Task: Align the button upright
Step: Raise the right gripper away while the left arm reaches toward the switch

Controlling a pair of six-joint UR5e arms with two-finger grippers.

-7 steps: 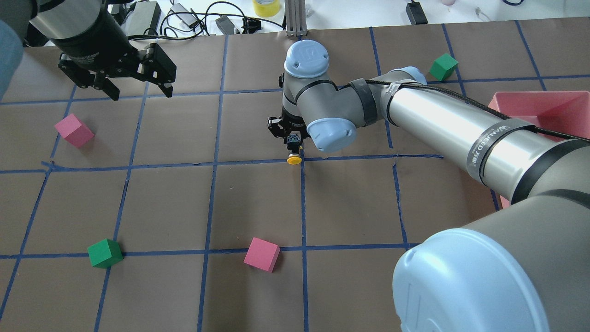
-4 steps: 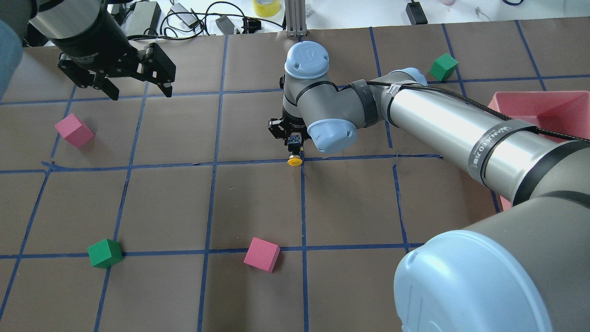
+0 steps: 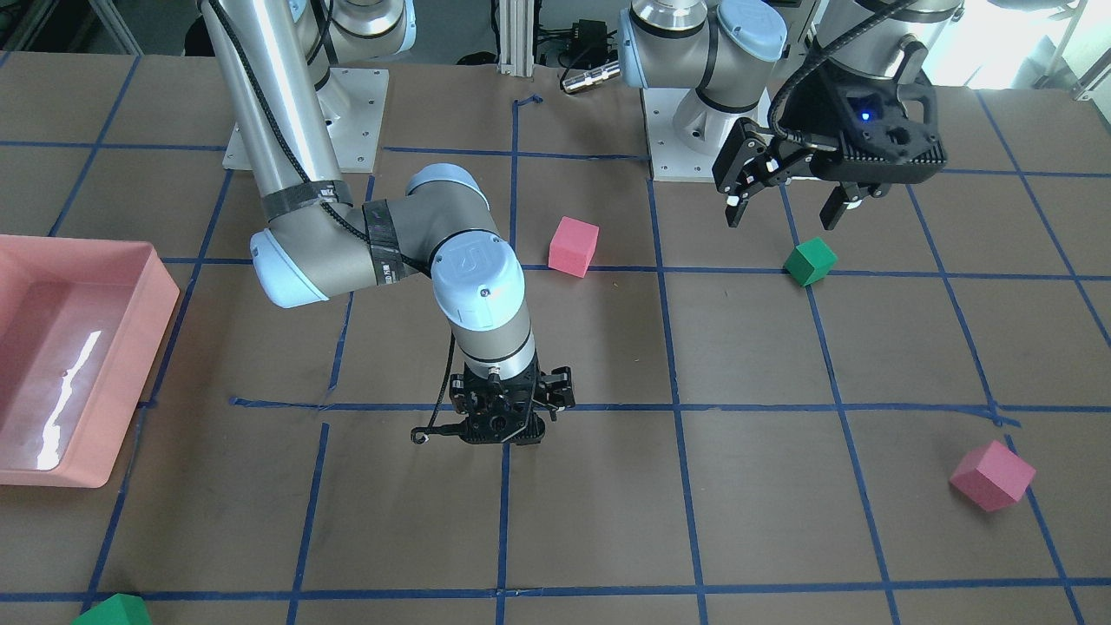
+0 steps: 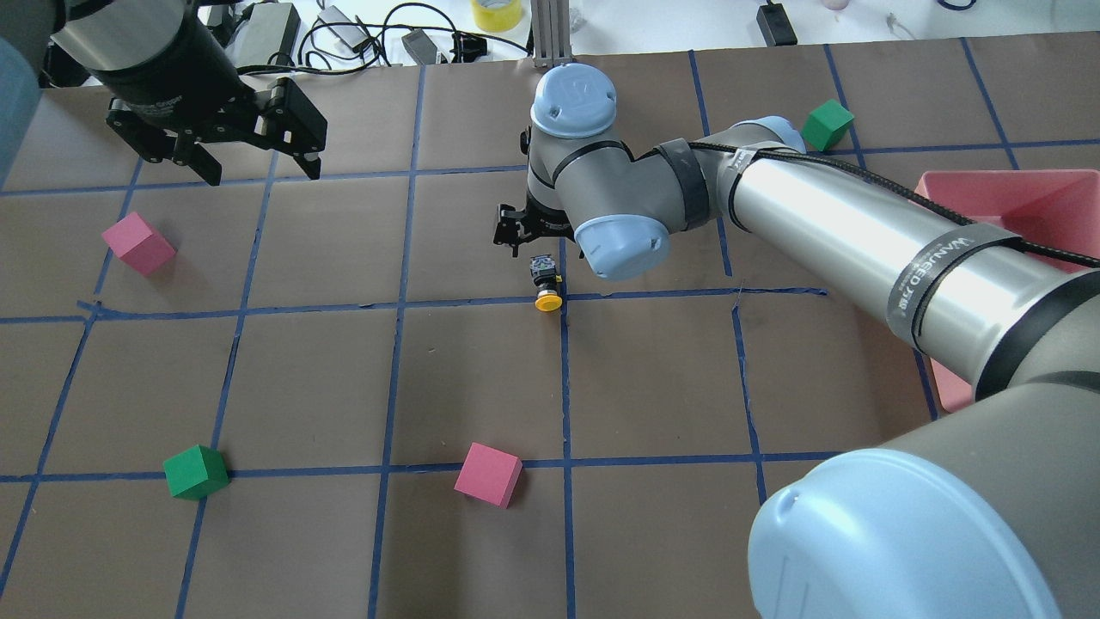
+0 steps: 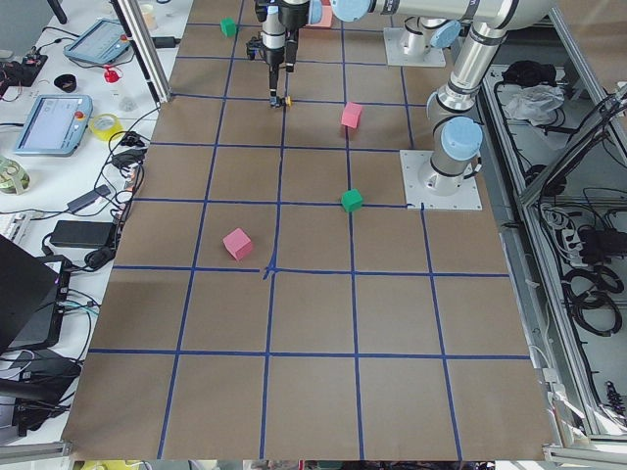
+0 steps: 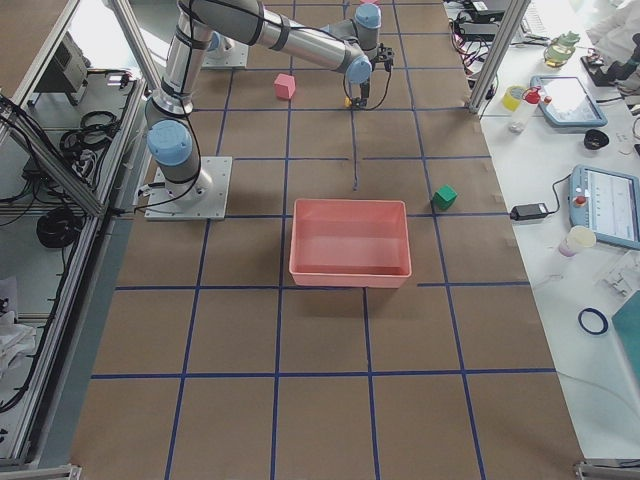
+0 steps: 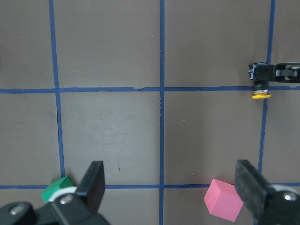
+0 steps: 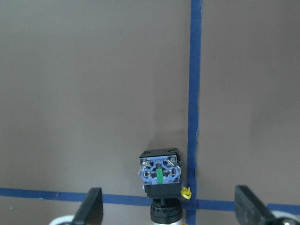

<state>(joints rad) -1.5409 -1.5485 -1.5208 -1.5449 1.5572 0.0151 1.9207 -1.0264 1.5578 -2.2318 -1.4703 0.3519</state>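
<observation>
Button point(image 4: 545, 284) lies on its side on the worktop point(image 4: 301, 387), mid-frame overhead, so it's not upright yet. Right pincer point(image 4: 519, 236) hovers above it, jaws apart and empty. Left pincer point(image 4: 262, 168) idles upper left, apart too. Next, probably: move the right pincer away.
</observation>
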